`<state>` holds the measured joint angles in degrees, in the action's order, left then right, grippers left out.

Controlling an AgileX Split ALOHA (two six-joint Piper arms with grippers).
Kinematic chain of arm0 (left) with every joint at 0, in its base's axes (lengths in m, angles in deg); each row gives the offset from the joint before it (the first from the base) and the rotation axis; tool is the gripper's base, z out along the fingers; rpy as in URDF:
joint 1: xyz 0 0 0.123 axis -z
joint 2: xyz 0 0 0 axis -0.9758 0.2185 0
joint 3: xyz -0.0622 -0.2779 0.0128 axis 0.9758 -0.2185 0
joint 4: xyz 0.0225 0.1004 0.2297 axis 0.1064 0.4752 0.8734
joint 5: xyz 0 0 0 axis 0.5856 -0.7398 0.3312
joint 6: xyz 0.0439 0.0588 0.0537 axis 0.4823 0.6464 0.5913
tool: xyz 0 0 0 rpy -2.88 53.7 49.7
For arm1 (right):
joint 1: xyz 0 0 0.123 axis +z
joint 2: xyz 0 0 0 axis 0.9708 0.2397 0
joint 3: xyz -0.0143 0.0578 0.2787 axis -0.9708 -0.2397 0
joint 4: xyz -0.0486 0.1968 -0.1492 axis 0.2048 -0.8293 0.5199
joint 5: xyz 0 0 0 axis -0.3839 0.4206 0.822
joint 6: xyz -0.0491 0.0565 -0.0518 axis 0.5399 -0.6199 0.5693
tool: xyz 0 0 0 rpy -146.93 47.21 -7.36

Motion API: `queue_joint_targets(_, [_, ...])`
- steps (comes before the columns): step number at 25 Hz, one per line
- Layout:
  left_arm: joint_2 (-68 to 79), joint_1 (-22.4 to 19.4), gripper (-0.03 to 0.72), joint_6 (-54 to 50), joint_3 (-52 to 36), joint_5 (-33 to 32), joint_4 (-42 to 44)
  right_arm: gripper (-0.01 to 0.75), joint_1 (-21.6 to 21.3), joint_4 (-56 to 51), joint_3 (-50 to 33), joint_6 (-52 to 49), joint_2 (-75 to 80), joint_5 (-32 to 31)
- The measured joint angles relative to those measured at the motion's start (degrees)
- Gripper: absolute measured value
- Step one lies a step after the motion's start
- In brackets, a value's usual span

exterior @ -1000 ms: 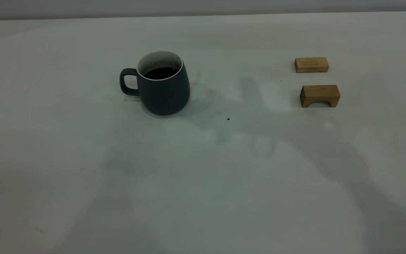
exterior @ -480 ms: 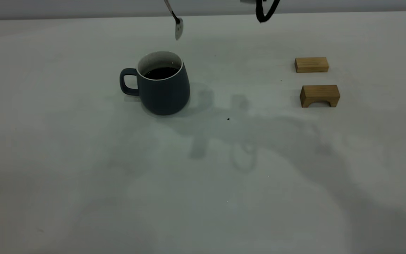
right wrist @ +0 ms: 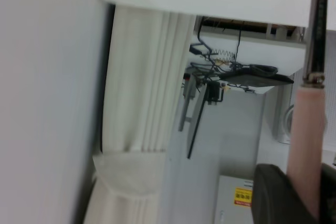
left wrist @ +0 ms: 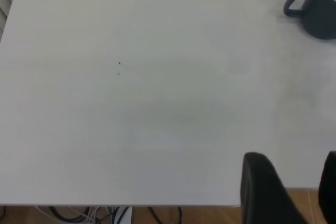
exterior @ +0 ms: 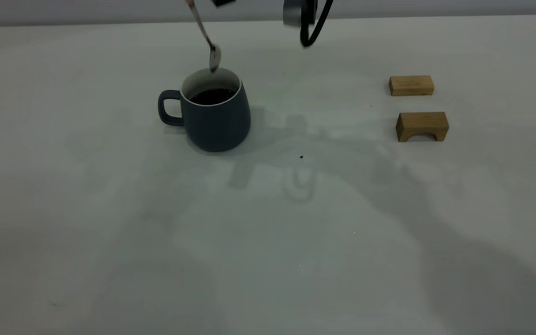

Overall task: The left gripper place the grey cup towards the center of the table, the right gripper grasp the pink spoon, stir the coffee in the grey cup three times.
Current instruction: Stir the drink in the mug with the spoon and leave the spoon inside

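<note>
The grey cup (exterior: 214,118) stands upright left of the table's (exterior: 268,242) middle, handle to the left, with dark coffee (exterior: 212,96) inside. The pink spoon (exterior: 204,38) hangs slanted from the top edge of the exterior view, its metal bowl just above the cup's far rim and clear of the coffee. In the right wrist view my right gripper (right wrist: 303,184) is shut on the spoon's pale pink handle (right wrist: 307,140). My left gripper (left wrist: 299,192) is open and holds nothing, near a table edge and far from the cup (left wrist: 317,9).
Two tan wooden blocks lie at the right: a flat one (exterior: 411,85) and an arched one (exterior: 422,126). The right arm's grey part and black cable (exterior: 312,28) hang above the table's back. A small dark speck (exterior: 301,157) sits right of the cup.
The spoon and the right arm's cable came into the exterior view from the top, then moved down and left until the spoon's bowl hung over the cup's rim. The cup has not moved.
</note>
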<state>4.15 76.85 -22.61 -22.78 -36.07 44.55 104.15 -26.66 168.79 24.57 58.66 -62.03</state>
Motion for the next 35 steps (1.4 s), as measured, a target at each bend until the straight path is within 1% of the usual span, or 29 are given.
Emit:
queue_joint_targets(5, [0.0,0.0,0.337,0.0,0.0,0.0,0.0,0.136,0.0,0.05,5.61,-1.16,6.24,-2.34])
queue_joint_targets(12, [0.0,0.0,0.337,0.0,0.0,0.0,0.0,0.136,0.0,0.05,11.0,-4.13,14.32,-1.8])
queue_joint_targets(17, [0.0,0.0,0.337,0.0,0.0,0.0,0.0,0.136,-0.69,0.32,16.17,-2.23,17.8,-1.78])
queue_joint_targets(20, [0.0,0.0,0.337,0.0,0.0,0.0,0.0,0.136,-2.53,1.78,15.76,-2.72,18.2,-3.97])
queue_joint_targets(22, [0.0,0.0,0.337,0.0,0.0,0.0,0.0,0.136,-3.65,2.49,14.45,-6.34,18.38,-6.54])
queue_joint_targets(25, [0.0,0.0,0.337,0.0,0.0,0.0,0.0,0.136,-3.2,2.3,13.94,-9.83,18.42,-9.28])
queue_joint_targets(27, [0.0,0.0,0.337,0.0,0.0,0.0,0.0,0.136,-2.02,1.02,14.3,-7.86,18.42,-9.37])
queue_joint_targets(30, [0.0,0.0,0.337,0.0,0.0,0.0,0.0,0.136,-1.02,0.56,15.35,-0.73,18.42,-6.84])
queue_joint_targets(32, [0.0,0.0,0.337,0.0,0.0,0.0,0.0,0.136,-1.62,0.6,15.53,2.18,18.42,-6.51])
queue_joint_targets(35, [0.0,0.0,0.337,0.0,0.0,0.0,0.0,0.136,-3.9,2.04,15.03,0.09,18.42,-8.79])
